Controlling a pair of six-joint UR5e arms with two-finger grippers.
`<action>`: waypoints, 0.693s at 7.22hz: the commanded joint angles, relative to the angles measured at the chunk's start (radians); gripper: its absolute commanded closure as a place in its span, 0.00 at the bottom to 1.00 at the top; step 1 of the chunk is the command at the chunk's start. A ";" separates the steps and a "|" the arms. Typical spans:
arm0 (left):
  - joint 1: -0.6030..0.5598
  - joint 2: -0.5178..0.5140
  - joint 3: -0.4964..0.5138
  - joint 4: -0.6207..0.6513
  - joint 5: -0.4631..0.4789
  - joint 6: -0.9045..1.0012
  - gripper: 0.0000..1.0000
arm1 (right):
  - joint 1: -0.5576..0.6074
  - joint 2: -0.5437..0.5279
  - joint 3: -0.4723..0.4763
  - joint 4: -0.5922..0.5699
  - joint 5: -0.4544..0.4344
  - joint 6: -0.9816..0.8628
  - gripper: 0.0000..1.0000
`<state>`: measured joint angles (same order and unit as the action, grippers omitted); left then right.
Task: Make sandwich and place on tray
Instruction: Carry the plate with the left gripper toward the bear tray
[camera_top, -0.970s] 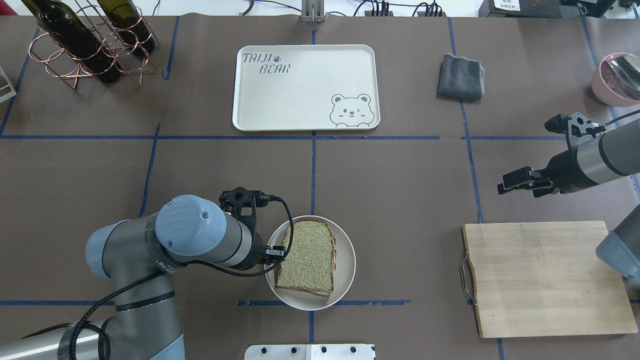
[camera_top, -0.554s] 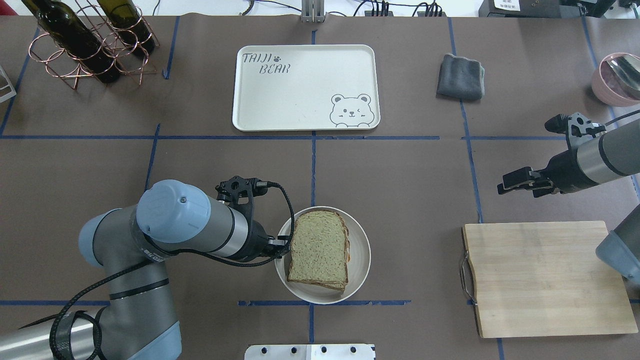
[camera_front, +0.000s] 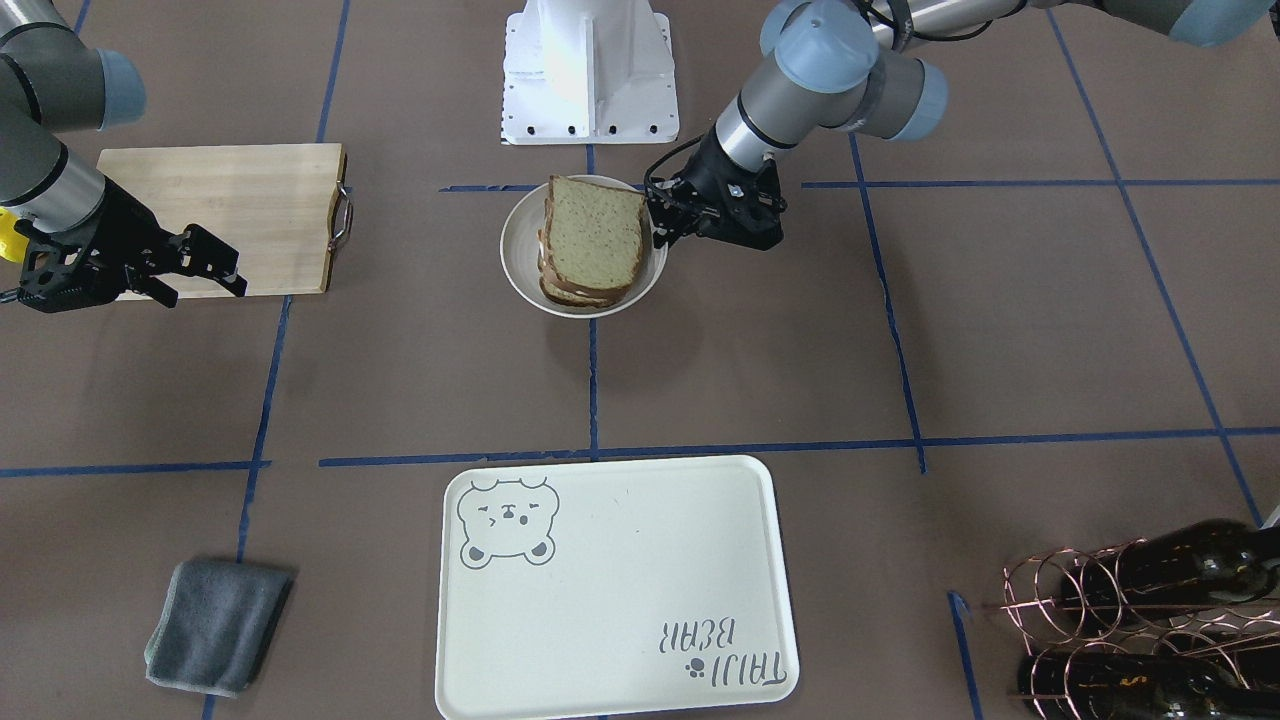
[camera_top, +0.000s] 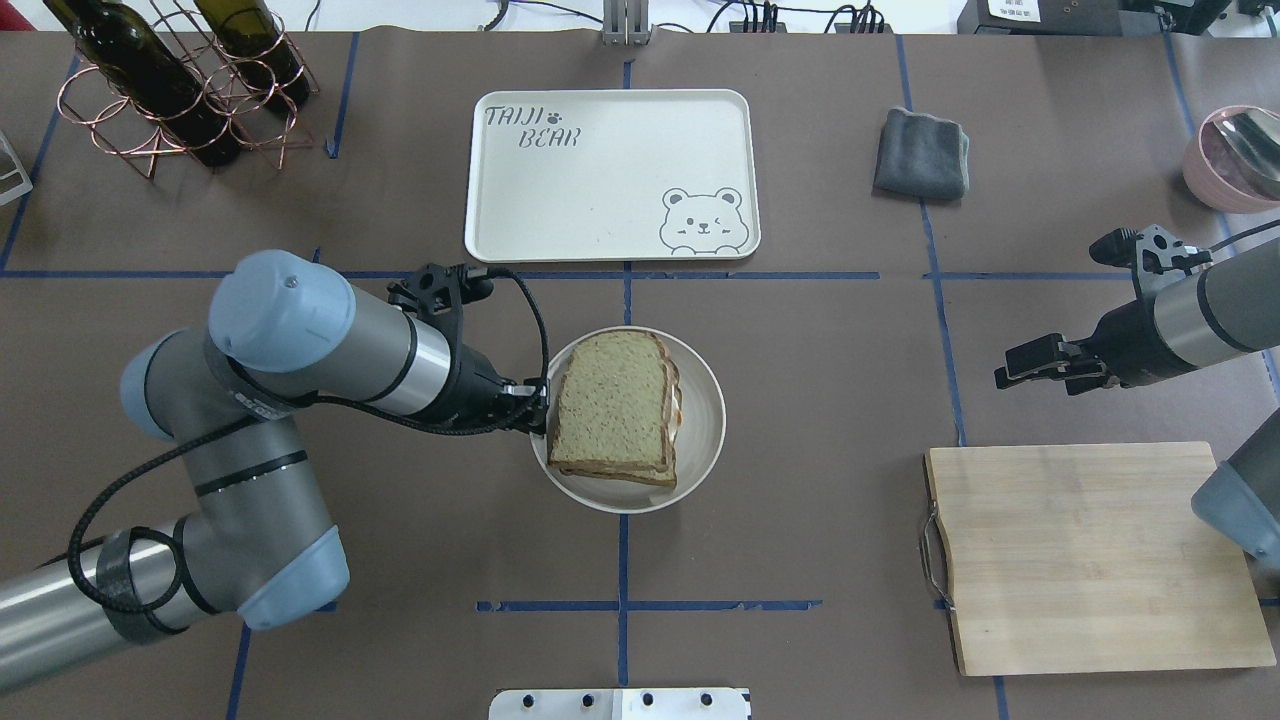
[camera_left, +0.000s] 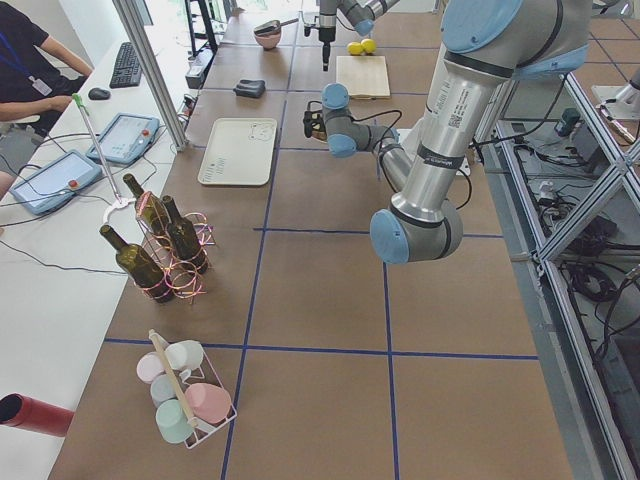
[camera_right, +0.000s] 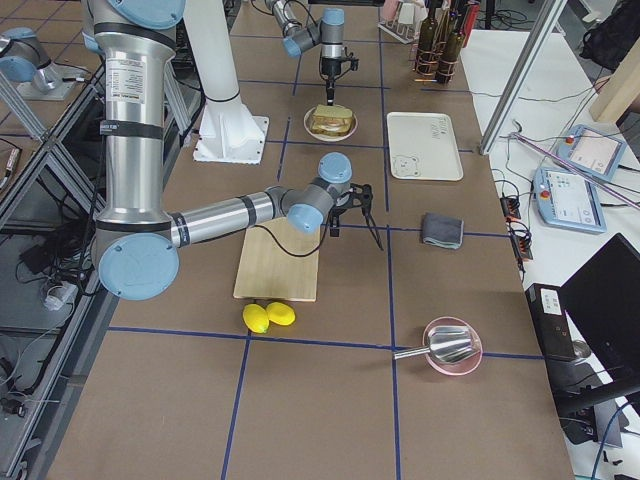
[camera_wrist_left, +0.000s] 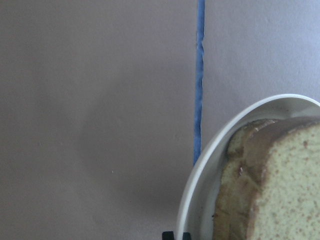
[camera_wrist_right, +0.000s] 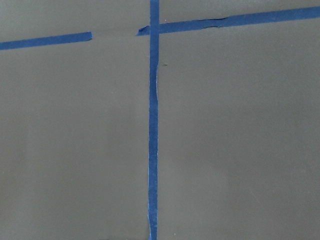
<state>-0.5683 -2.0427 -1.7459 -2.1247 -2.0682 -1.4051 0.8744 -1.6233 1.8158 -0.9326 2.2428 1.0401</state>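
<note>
The sandwich (camera_top: 612, 405), two speckled tan slices with a strip of egg showing at its right edge, lies on a small round white plate (camera_top: 706, 425) at mid-table. My left gripper (camera_top: 535, 395) is shut on the plate's left rim; it shows too in the front view (camera_front: 655, 228), beside the sandwich (camera_front: 592, 240). The left wrist view shows the plate rim (camera_wrist_left: 200, 170) and bread (camera_wrist_left: 280, 190). The cream bear tray (camera_top: 600, 200) lies beyond the plate and holds nothing. My right gripper (camera_top: 1020, 365) hovers open and empty above the board's far left corner.
A wooden cutting board (camera_top: 1090, 555) lies at the right front. A folded grey cloth (camera_top: 922, 152) lies right of the tray. A copper rack with wine bottles (camera_top: 180, 90) stands far left. A pink bowl (camera_top: 1235, 155) sits far right. Two lemons (camera_right: 268, 316) lie beside the board.
My left gripper has carried the plate with the sandwich away from the robot, toward the tray. The right arm has not moved.
</note>
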 joint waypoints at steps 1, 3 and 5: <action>-0.089 -0.060 0.145 -0.080 -0.043 0.035 1.00 | 0.002 -0.001 0.002 0.000 0.000 0.000 0.00; -0.137 -0.149 0.296 -0.096 -0.044 0.075 1.00 | 0.002 -0.001 0.004 0.000 0.001 0.000 0.00; -0.175 -0.217 0.461 -0.199 -0.044 0.080 1.00 | 0.003 -0.001 0.004 0.000 0.014 0.000 0.00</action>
<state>-0.7201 -2.2170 -1.3885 -2.2613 -2.1120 -1.3300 0.8764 -1.6245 1.8193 -0.9327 2.2477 1.0400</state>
